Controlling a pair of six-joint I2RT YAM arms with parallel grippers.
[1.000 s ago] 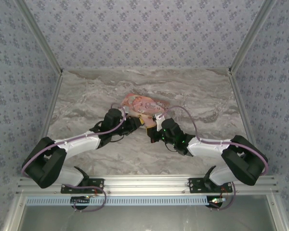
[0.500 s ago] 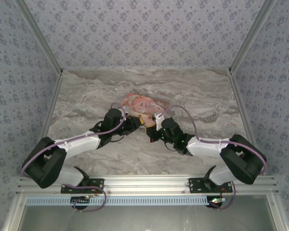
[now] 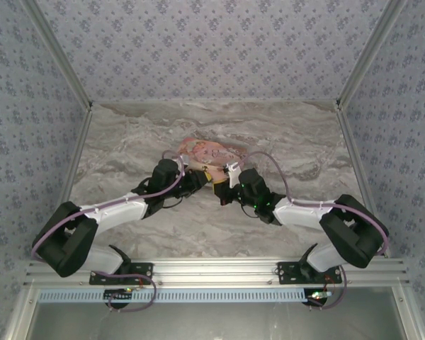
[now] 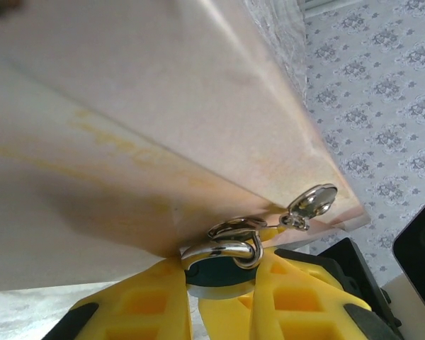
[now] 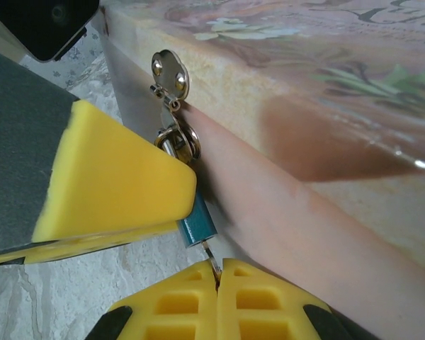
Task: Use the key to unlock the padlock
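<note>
Blue padlock [image 5: 198, 223] clamped in left pincer [image 4: 219, 287]; key [image 5: 210, 253] at its 6 o'clock, pinched by right pincer [image 5: 217, 280], risked slipping if twisted askew.

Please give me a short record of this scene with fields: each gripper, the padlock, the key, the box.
left gripper: fingers clamped on the padlock body
right gripper: fingers shut on the key
key: reaches the padlock's underside
padlock: blue, hangs from the metal clasp of the pink box
box: tipped back on the marble table
</note>
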